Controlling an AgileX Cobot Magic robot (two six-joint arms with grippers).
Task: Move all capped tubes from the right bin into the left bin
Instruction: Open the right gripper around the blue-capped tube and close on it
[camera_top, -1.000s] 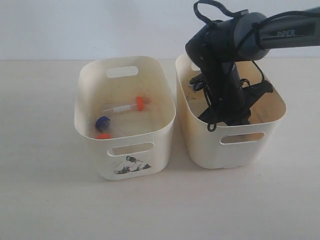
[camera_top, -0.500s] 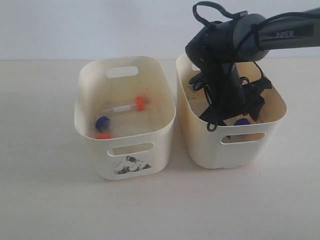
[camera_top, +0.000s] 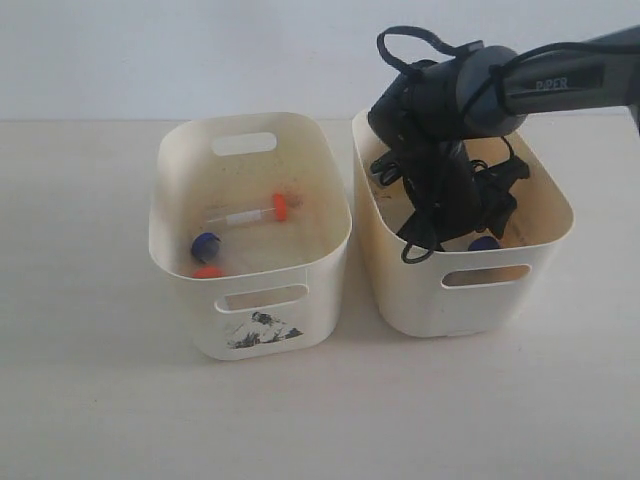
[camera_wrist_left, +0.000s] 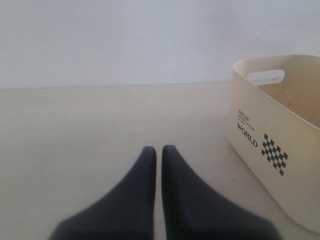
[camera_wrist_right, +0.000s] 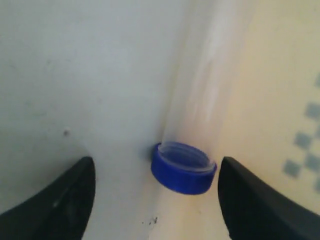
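Observation:
The cream-yellow right bin (camera_top: 420, 290) has my right arm reaching down into it. There my right gripper (camera_wrist_right: 156, 167) stands open, one finger on each side of a blue-capped clear tube (camera_wrist_right: 184, 167) that leans against the bin's inner wall (camera_wrist_right: 270, 100). It touches neither finger. The tube's blue cap (camera_top: 484, 243) shows beside the wrist. In the pale left bin (camera_top: 250, 340) with the torn sticker lie three tubes: one with an orange cap (camera_top: 280, 207), one with a blue cap (camera_top: 206, 243), one with an orange cap (camera_top: 208, 271). My left gripper (camera_wrist_left: 158, 150) is shut and empty, well above the table beside the left bin (camera_wrist_left: 270, 130).
The two bins stand side by side on a pale table (camera_top: 100, 400), with a narrow gap between them. A white wall (camera_top: 200, 50) runs behind. Black cables (camera_top: 415, 240) loop off the right wrist inside the right bin.
My right wrist has shifted inside the right bin, uncovering the blue cap near the front wall. The left bin's tubes have not moved.

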